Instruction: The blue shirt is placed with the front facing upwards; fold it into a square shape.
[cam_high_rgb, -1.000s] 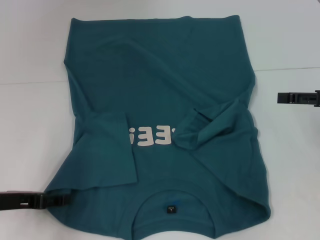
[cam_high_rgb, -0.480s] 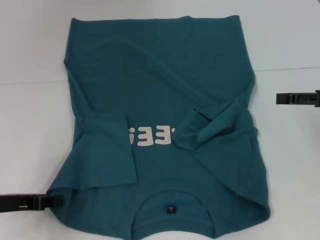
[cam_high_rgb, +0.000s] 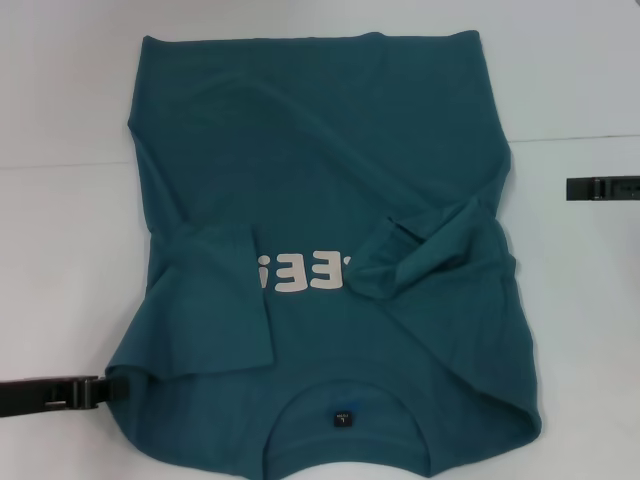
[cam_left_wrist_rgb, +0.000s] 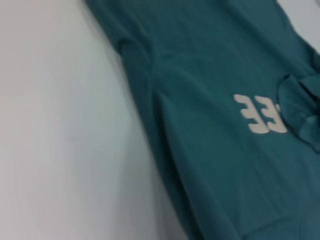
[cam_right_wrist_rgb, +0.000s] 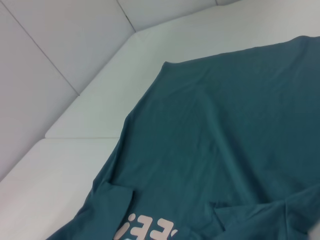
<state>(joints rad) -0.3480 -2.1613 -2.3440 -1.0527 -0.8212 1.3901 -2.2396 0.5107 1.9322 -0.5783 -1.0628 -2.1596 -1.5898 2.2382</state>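
The blue shirt (cam_high_rgb: 320, 180) lies flat on the white table, front up, collar and dark neck label (cam_high_rgb: 343, 417) nearest me. Both sleeves are folded inward: one (cam_high_rgb: 215, 300) lies flat, the other (cam_high_rgb: 430, 255) is bunched over the end of the white letters (cam_high_rgb: 305, 272). My left gripper (cam_high_rgb: 98, 391) sits low at the table's left, its tip just at the shirt's shoulder edge. My right gripper (cam_high_rgb: 578, 188) hangs beside the shirt's right side, apart from the cloth. The left wrist view shows the shirt (cam_left_wrist_rgb: 215, 75) and letters; the right wrist view shows the shirt (cam_right_wrist_rgb: 225, 130).
The white table (cam_high_rgb: 60, 250) surrounds the shirt, with bare surface left and right of it. A seam (cam_high_rgb: 70, 165) runs across the table. Panel joints (cam_right_wrist_rgb: 85, 95) show beyond the shirt's hem in the right wrist view.
My left gripper has closed on the shoulder edge, and the cloth there has gathered. My right gripper has slid right, farther from the shirt.
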